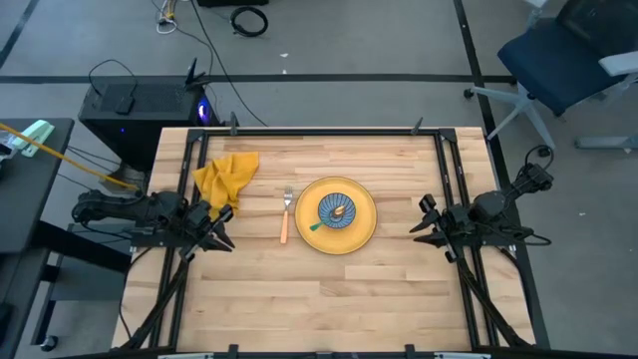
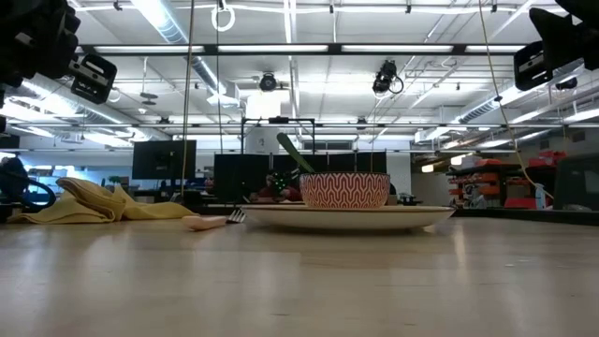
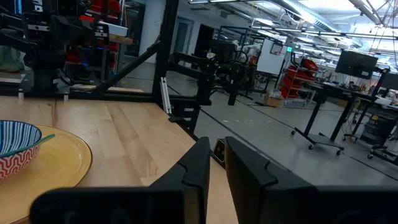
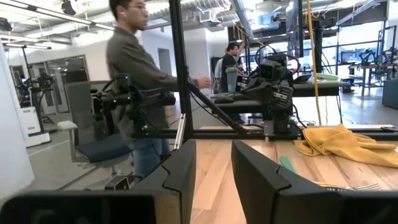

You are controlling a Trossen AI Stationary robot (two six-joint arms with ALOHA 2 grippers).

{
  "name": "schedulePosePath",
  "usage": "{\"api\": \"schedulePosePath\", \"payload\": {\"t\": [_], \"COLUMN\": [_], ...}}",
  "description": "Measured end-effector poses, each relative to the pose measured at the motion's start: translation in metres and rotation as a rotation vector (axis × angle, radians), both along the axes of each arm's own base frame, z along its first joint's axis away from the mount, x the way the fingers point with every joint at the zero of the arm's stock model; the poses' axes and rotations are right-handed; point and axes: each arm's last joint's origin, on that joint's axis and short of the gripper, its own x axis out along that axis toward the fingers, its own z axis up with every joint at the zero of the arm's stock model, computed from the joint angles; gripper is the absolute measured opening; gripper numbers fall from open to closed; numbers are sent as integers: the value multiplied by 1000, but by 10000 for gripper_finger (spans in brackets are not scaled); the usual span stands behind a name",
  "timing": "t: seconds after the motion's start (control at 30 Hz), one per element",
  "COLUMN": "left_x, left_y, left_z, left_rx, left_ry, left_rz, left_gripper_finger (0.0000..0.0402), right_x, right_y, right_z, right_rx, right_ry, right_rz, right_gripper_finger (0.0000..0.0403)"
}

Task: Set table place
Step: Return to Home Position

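Observation:
On the light wooden table [image 1: 299, 299] a yellow plate [image 1: 351, 237] lies at the middle with a blue patterned bowl [image 1: 337, 210] on it. A green-handled spoon [image 2: 295, 154] leans in the bowl. A fork [image 1: 286, 214] with a pale orange handle lies flat left of the plate. A crumpled yellow napkin [image 1: 227, 178] lies farther left. My left gripper [image 1: 231, 229] hovers at the table's left side, below the napkin, with a narrow gap [image 3: 217, 149] between its fingers. My right gripper [image 1: 415, 217] hovers right of the plate, open and empty [image 4: 214, 152].
Black frame rails [image 1: 454, 179] run along both table sides. A black desk [image 1: 30, 199] and a computer tower [image 1: 140, 105] stand off the left, an office chair [image 1: 568, 50] at the far right. A person [image 4: 134, 74] stands beyond the table.

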Motion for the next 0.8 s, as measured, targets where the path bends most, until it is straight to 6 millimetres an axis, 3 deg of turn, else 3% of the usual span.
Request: {"api": "schedulePosePath", "payload": {"t": [0.8], "left_x": [0], "left_y": [0], "left_z": [0], "left_rx": [0], "left_ry": [0], "left_rz": [0], "left_gripper_finger": [58], "right_x": [0], "right_y": [0], "right_z": [0], "right_rx": [0], "right_ry": [0], "right_rz": [0], "right_gripper_finger": [110]}}
